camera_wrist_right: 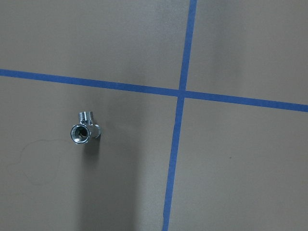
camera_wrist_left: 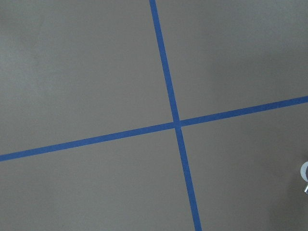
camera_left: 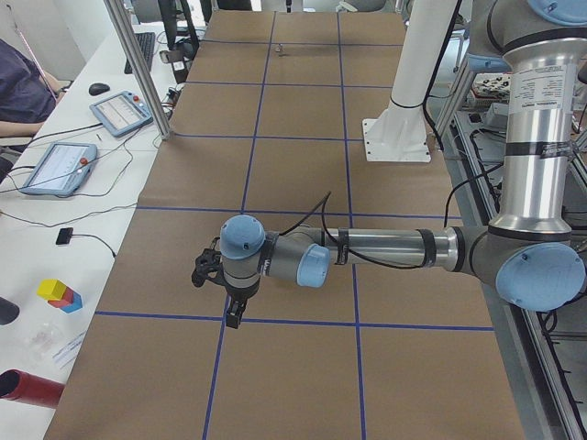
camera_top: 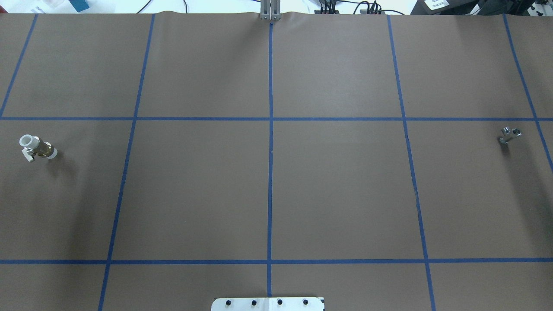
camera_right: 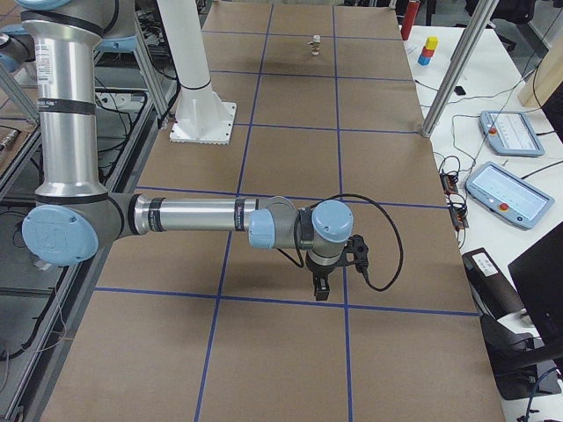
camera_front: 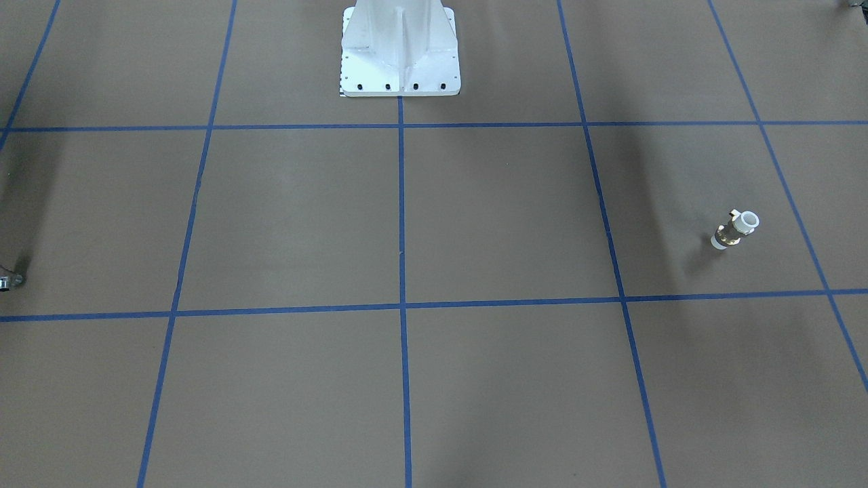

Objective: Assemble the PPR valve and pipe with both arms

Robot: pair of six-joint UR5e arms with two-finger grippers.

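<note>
The PPR valve point(camera_top: 38, 148), brass with white ends and a grey lever, stands on the brown table at the robot's far left; it also shows in the front view point(camera_front: 734, 230) and far off in the right side view point(camera_right: 315, 44). A white sliver of it point(camera_wrist_left: 304, 173) sits at the left wrist view's right edge. The shiny silver pipe point(camera_top: 510, 135) stands at the far right, cut off by the front view's left edge point(camera_front: 8, 280), and left of centre in the right wrist view point(camera_wrist_right: 85, 131). My left gripper point(camera_left: 235, 316) and right gripper point(camera_right: 321, 288) hang above the table, seen only from the sides; I cannot tell whether they are open.
The white bolted pedestal point(camera_front: 400, 47) stands at the table's robot side, in the middle. Blue tape lines point(camera_top: 270, 129) split the brown surface into squares. Beside the table an operators' desk holds tablets point(camera_left: 55, 167), coloured blocks point(camera_left: 60, 295) and cables. An aluminium post point(camera_left: 138, 64) stands at the table edge.
</note>
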